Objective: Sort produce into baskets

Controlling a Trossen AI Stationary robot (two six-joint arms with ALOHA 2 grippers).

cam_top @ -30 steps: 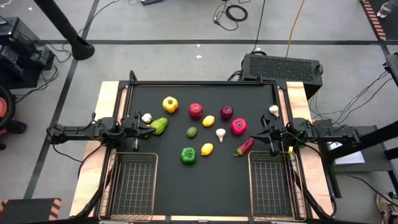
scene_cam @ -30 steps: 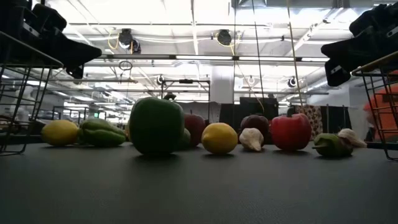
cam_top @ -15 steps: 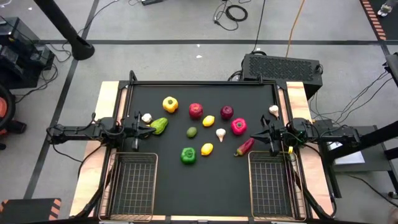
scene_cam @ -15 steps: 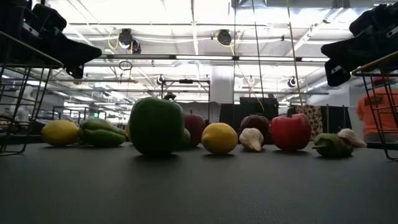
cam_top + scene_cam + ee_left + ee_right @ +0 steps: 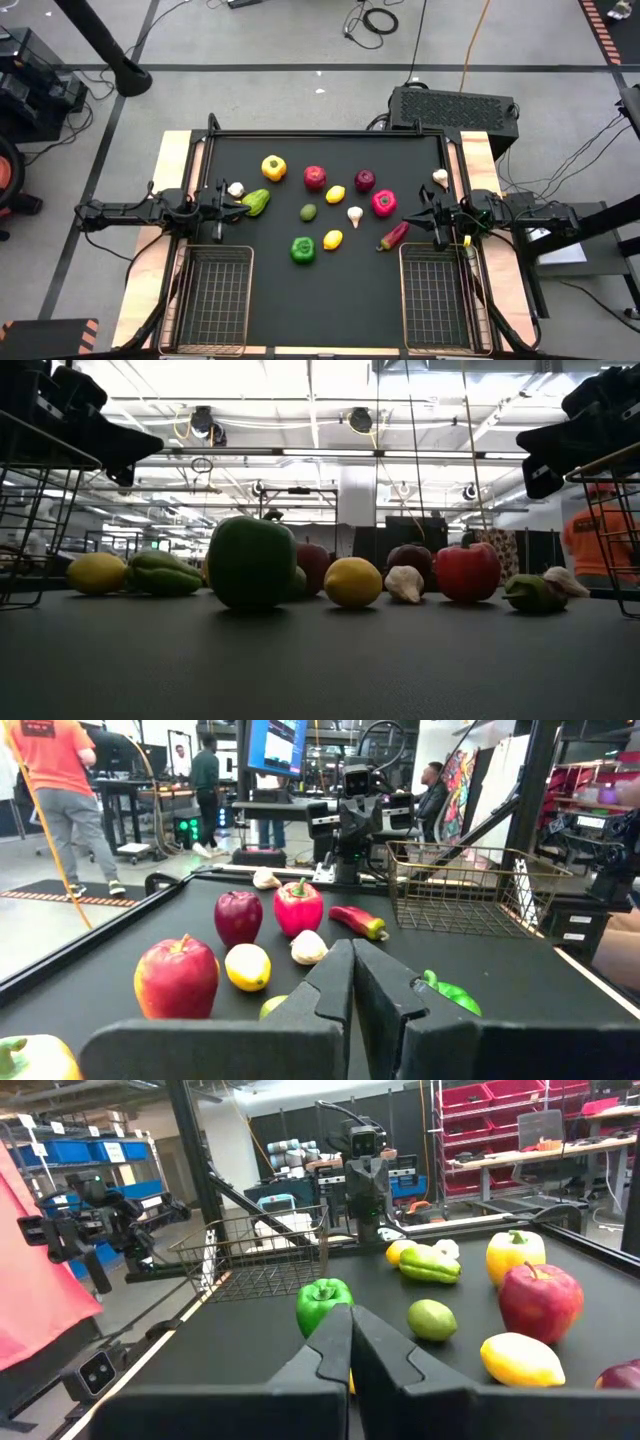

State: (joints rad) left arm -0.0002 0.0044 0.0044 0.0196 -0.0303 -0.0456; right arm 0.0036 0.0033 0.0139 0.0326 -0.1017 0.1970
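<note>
The produce lies loose on the black table (image 5: 270,300): a yellow pepper (image 5: 273,167), a red apple (image 5: 315,178), a dark red apple (image 5: 365,180), a pink-red pepper (image 5: 384,203), two lemons (image 5: 336,194) (image 5: 333,240), a lime (image 5: 308,212), a green pepper (image 5: 303,250), a light green pepper (image 5: 256,202), a chili (image 5: 394,236) and garlic bulbs (image 5: 355,215). Two wire baskets stand at the near left (image 5: 214,249) and near right (image 5: 434,247). My left gripper (image 5: 352,955) is shut and empty at the left edge, beside the light green pepper. My right gripper (image 5: 350,1320) is shut and empty at the right edge, beside the chili.
More garlic bulbs lie at the far right (image 5: 440,178) and at the left (image 5: 236,189). Bare table lies between the two baskets. A person in orange (image 5: 598,540) and other people (image 5: 60,790) are in the room beyond the table.
</note>
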